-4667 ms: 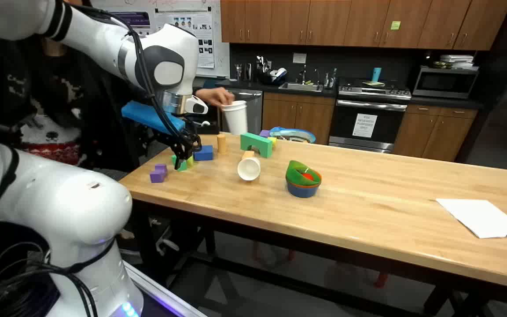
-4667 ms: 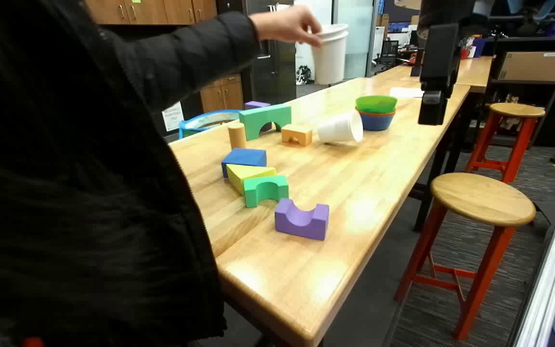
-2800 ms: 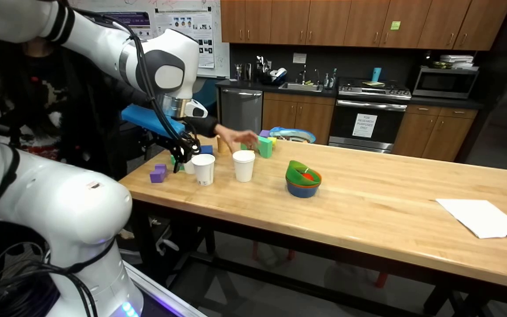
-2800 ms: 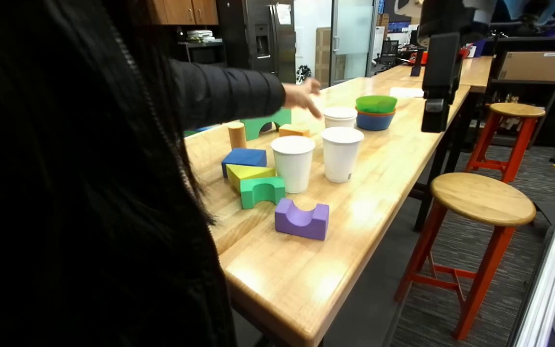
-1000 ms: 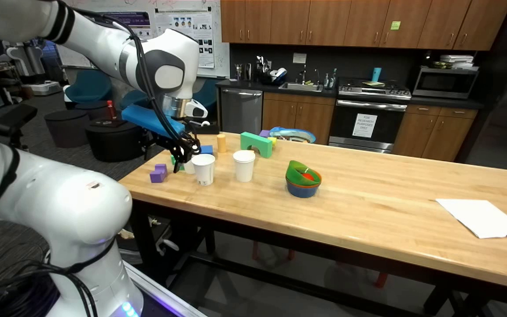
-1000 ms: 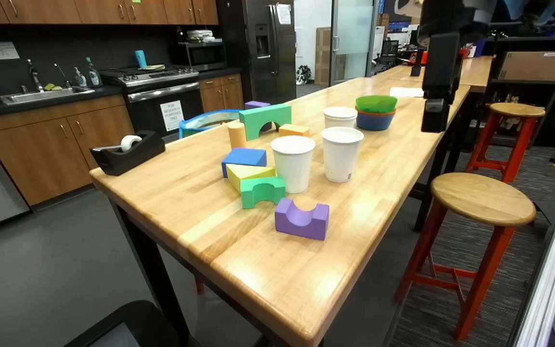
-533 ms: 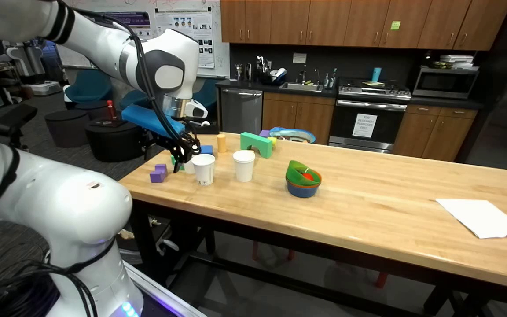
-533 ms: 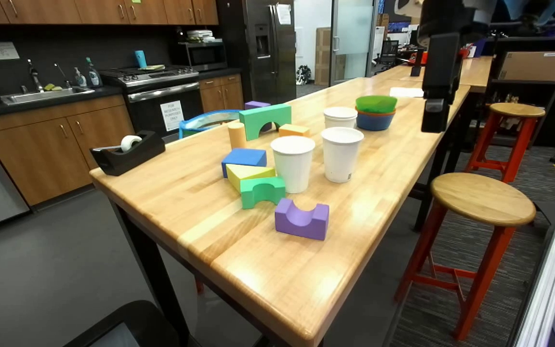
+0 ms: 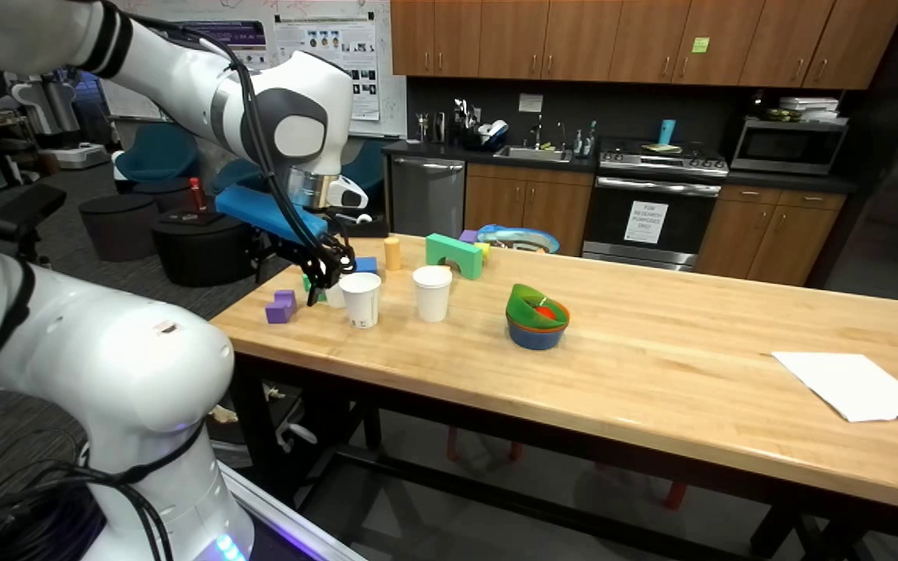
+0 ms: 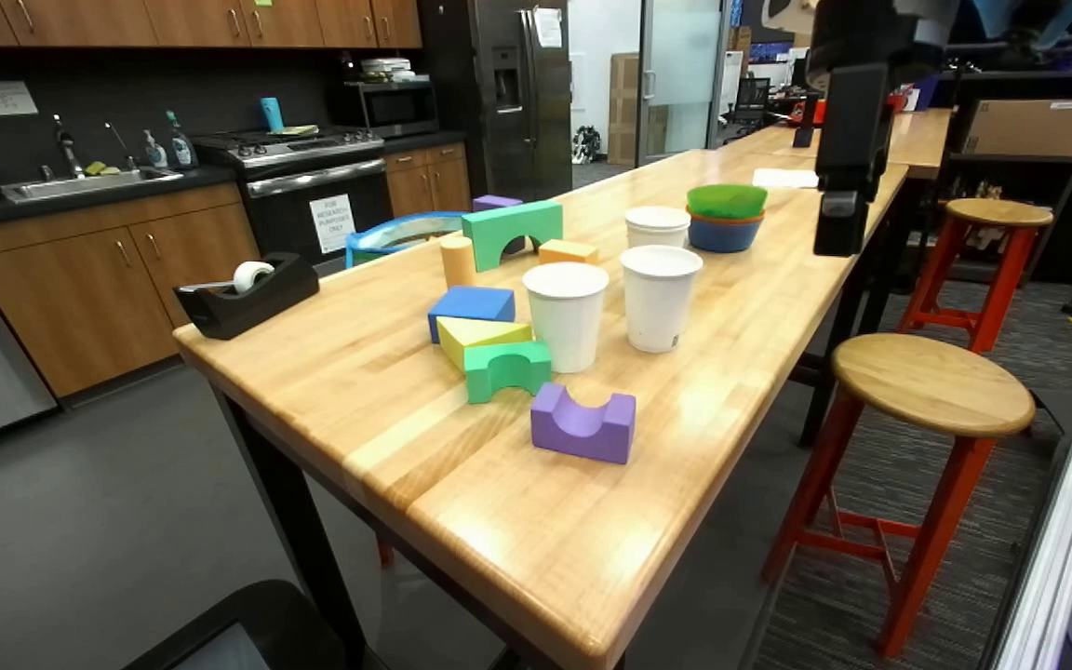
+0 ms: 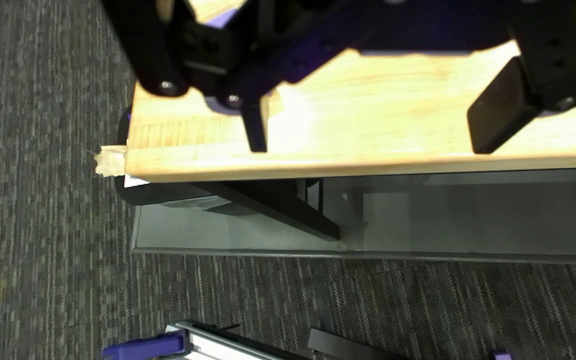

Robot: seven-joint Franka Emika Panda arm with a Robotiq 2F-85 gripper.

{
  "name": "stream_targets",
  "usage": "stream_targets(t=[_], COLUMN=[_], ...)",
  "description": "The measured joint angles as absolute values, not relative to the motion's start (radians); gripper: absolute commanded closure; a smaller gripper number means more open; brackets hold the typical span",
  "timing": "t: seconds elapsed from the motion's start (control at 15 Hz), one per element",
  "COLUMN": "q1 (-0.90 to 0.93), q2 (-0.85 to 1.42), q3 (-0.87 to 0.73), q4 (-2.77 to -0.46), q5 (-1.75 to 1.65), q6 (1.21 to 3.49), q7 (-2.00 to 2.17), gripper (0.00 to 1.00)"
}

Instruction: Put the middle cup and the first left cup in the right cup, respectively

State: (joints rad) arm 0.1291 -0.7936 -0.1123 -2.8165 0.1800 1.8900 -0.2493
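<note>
Three plain white tapered paper cups stand upright on the table. The right cup (image 9: 432,296) is nearest the bowls, also in an exterior view (image 10: 657,228); its rim looks doubled. The middle cup (image 9: 361,302) is beside it, also in an exterior view (image 10: 659,302). The left cup (image 10: 566,321) is partly hidden behind the middle cup and gripper in an exterior view (image 9: 335,294). My gripper (image 11: 370,150) is open, fingers wide apart, with nothing between them. It hangs above the table's near edge, apart from the cups. No cup shows in the wrist view.
Purple (image 10: 582,423), green (image 10: 508,370), yellow and blue blocks stand close around the left cup. A green arch (image 10: 513,228) and an orange cylinder (image 10: 458,261) are behind. Stacked bowls (image 9: 536,335) sit beyond the right cup. A tape dispenser (image 10: 247,293) is at the corner.
A person's hand has set the cups upright; one lay on its side before and one was in the hand. The person has left. The arm sank slightly, then stayed still over the last second.
</note>
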Motion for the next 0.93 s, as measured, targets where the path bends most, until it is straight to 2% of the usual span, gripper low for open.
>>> stream_targets(t=[0.93], q1=[0.122], q2=[-0.792], q3=[-0.099], q4=[-2.805], q5=[0.172], q6=[1.918], q7=[-0.248], gripper=[0.00])
